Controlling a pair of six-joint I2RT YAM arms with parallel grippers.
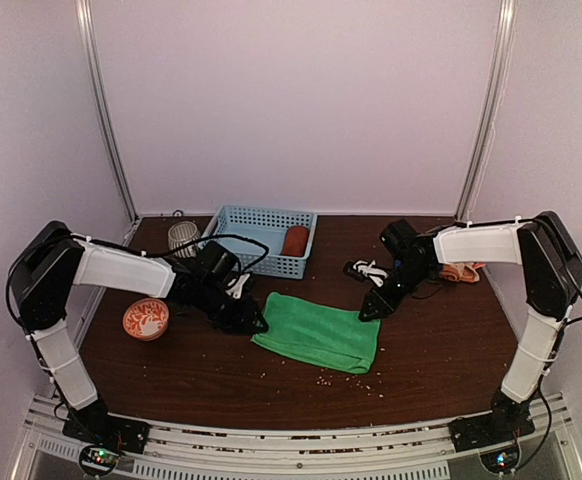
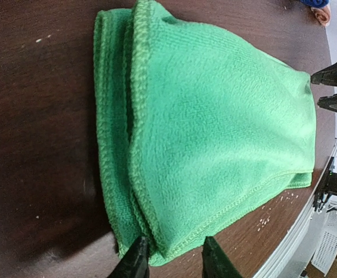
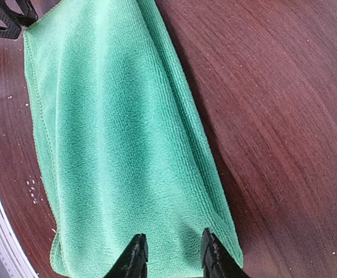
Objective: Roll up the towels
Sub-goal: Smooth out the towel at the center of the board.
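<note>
Green towel (image 1: 318, 335) on table (image 1: 441, 350), left fingers (image 2: 135, 262) and right fingers (image 3: 135, 258) apart at its ends

The top external view looks down and forward from high behind the arms (image 1: 121, 270), taking in the whole table (image 1: 441, 340) up to the back wall (image 1: 301, 100). Each wrist view hangs close over the green towel (image 1: 319, 335) (image 2: 215, 133) (image 3: 116, 133), looking along it from opposite ends. All three views share that towel. Dark tips at the right edge of the left wrist view are probably the right gripper (image 2: 316, 90); those at the upper left of the right wrist view, the left gripper (image 3: 18, 23).
</note>
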